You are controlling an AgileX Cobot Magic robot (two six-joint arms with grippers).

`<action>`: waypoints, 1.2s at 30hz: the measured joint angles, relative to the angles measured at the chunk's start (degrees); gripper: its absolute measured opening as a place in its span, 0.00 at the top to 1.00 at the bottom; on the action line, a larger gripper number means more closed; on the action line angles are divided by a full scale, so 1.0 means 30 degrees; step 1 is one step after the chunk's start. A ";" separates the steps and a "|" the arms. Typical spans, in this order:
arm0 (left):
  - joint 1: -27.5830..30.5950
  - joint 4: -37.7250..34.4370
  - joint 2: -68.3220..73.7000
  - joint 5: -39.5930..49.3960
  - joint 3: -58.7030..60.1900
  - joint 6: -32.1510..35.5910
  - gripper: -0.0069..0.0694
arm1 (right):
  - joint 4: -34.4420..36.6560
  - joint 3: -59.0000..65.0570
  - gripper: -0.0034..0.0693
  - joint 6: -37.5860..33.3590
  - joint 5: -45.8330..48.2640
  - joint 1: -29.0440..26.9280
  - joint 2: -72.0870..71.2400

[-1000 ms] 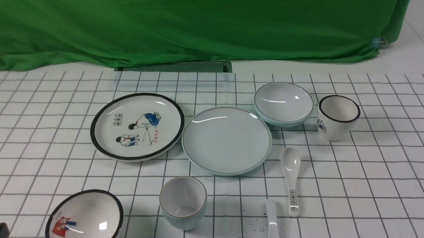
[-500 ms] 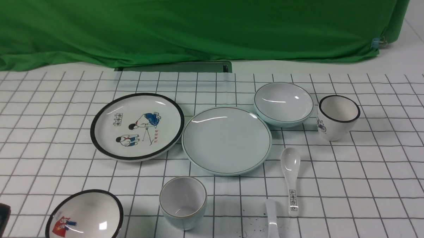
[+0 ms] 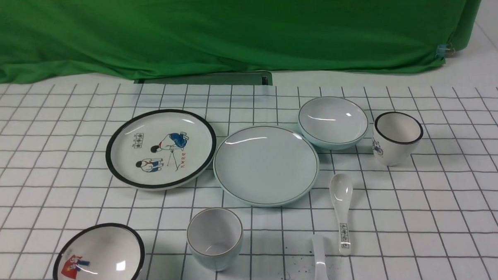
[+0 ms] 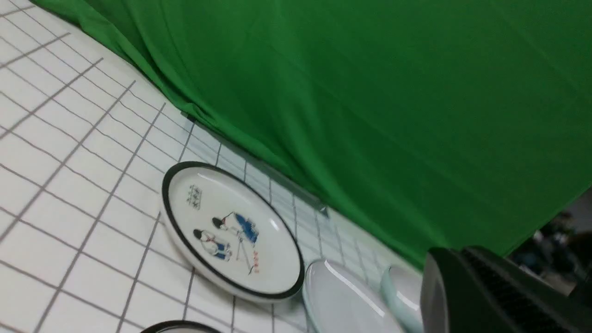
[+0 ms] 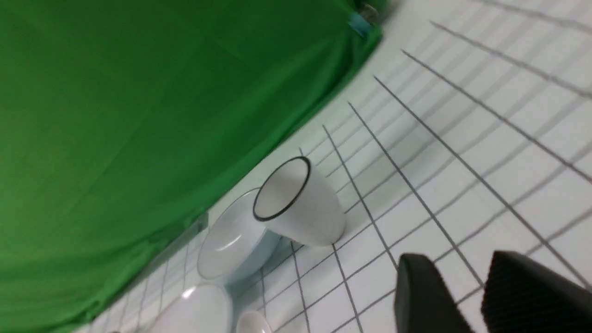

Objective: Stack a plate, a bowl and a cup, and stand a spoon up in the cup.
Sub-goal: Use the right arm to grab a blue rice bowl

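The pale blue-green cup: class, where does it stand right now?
In the front view the cup stands upright, left of centre, nearer the robot than the plate, between the black-rimmed bowl on its left and the plain spoon on its right.

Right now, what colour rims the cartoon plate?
Black; the cartoon plate shows best in the front view.

We find print in two places but can read none of it. The cartoon plate (image 3: 160, 149) bears a small boxed row of black characters and a slanting line of red ones beside its figures. The printed spoon (image 3: 342, 213) carries black boxed characters on its handle, all too small for us.
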 joint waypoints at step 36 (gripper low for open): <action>-0.8152 0.7012 2.7716 1.3778 -2.4004 0.9513 0.95 | 0.0044 -3.0528 0.94 -1.9888 1.6506 0.4360 3.1001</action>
